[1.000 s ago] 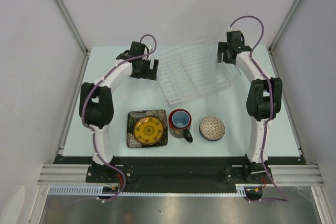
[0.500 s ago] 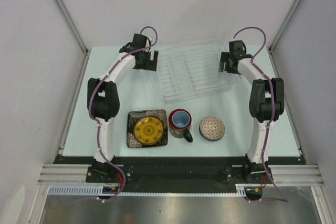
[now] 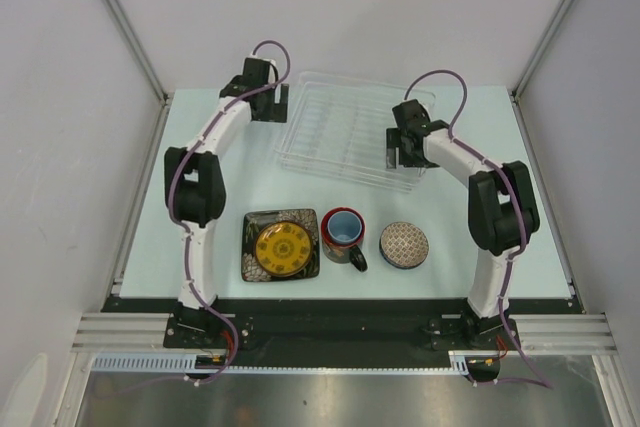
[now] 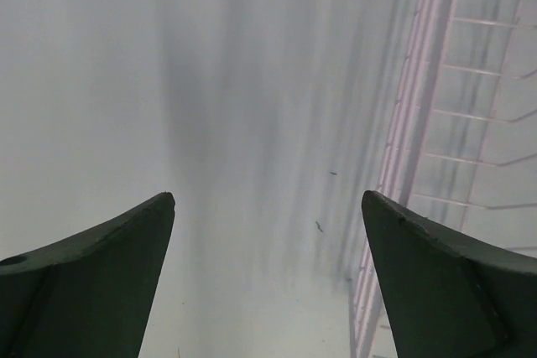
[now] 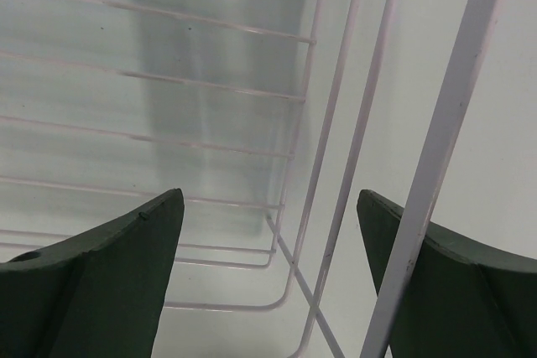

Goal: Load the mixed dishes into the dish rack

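Note:
The clear dish rack point(image 3: 345, 127) lies empty at the back middle of the table, skewed. The square dark plate with a yellow centre point(image 3: 280, 244), the red mug with a light-blue inside point(image 3: 343, 235) and the small patterned bowl point(image 3: 404, 245) stand in a row near the front. My left gripper point(image 3: 270, 112) is open just left of the rack's far left corner; its wrist view shows bare table between the fingers point(image 4: 268, 274) and the rack's rim point(image 4: 415, 123) at the right. My right gripper point(image 3: 400, 157) is open over the rack's right near wall, with rack wires point(image 5: 336, 165) between its fingers point(image 5: 268, 274).
White walls and metal rails enclose the table at the left, right and back. The arms' bases stand at the front edge.
The rack has slid left and turned. My right gripper moved left and nearer along with the rack's right end. My left gripper moved back towards the far left corner.

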Tool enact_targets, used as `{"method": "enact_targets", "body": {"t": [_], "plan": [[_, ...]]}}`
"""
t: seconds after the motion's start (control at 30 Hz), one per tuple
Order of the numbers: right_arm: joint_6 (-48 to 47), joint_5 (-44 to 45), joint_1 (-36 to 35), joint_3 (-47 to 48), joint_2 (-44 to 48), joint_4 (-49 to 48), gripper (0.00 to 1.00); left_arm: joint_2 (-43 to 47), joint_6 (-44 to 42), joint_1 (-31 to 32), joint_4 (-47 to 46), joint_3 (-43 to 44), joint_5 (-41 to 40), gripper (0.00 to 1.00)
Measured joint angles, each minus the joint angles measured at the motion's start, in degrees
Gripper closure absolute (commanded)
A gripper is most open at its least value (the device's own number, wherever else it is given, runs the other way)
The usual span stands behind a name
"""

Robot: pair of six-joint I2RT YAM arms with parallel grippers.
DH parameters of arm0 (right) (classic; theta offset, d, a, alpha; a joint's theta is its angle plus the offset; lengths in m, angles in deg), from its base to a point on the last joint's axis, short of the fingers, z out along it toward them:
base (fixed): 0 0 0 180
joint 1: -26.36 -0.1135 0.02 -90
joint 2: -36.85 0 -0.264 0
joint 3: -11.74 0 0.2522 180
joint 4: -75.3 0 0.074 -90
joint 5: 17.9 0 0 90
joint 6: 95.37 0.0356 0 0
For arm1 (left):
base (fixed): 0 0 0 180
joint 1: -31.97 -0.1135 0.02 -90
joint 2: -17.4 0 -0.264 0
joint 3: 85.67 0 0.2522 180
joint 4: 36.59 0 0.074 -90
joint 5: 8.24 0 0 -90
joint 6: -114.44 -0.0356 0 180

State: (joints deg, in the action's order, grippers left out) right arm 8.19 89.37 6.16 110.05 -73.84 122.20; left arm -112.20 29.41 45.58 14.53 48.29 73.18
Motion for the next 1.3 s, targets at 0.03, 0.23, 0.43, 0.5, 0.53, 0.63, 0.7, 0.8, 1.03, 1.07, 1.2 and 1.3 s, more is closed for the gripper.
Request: {"method": "enact_targets", "body": {"t": [0.03, 0.23, 0.43, 0.5, 0.53, 0.63, 0.7, 0.8, 1.03, 1.07, 1.2, 1.3], "plan": [[0.1, 0.0, 0.1, -0.3, 0.3, 0.1, 0.10, 1.2, 0.0, 0.0, -1.8, -3.0, 0.0, 0.00], [0.5, 0.4, 0.9, -1.1, 0.9, 0.9, 0.08, 10.8, 0.0, 0.0, -6.6, -19.5, 1.2, 0.00], [0.8, -0.2, 2.0, -1.2, 0.9, 0.3, 0.04, 18.4, -0.5, 0.1, -8.3, -31.2, 2.9, 0.00], [0.8, -0.5, 2.2, -1.2, 0.9, 0.0, 0.00, 20.2, -1.0, 0.2, -8.3, -33.7, 4.0, 0.00], [0.8, -0.7, 2.3, -1.2, 0.9, -0.4, 0.00, 21.0, -1.0, 0.4, -7.9, -35.1, 4.8, 0.00], [0.7, -0.8, 2.5, -1.1, 0.9, -0.9, 0.00, 23.1, -1.3, 1.2, -7.7, -37.9, 5.5, 0.00], [0.5, -0.8, 2.7, -1.0, 0.8, -0.8, 0.00, 24.8, -1.6, 1.5, -7.2, -39.6, 5.9, 0.00], [0.3, -0.8, 2.7, -0.4, 0.7, -0.5, 0.00, 27.5, -2.6, 1.9, -5.6, -41.9, 6.0, 0.00], [-0.4, -1.7, 2.5, 2.2, 0.7, -0.4, 0.00, 33.7, -7.5, 2.3, 0.8, -40.7, 10.2, 0.01], [-0.5, -1.9, 2.7, 2.6, 0.8, -0.5, 0.00, 34.0, -7.9, 2.1, 1.1, -39.6, 10.5, 0.00], [-0.7, -2.3, 3.7, 3.2, 1.8, -0.7, 0.00, 33.6, -8.1, 1.1, 0.9, -32.5, 10.8, 0.00], [-0.7, -2.3, 4.8, 3.2, 2.4, -0.7, 0.00, 29.6, -7.4, 0.9, -1.5, -25.5, 10.3, 0.00]]}}
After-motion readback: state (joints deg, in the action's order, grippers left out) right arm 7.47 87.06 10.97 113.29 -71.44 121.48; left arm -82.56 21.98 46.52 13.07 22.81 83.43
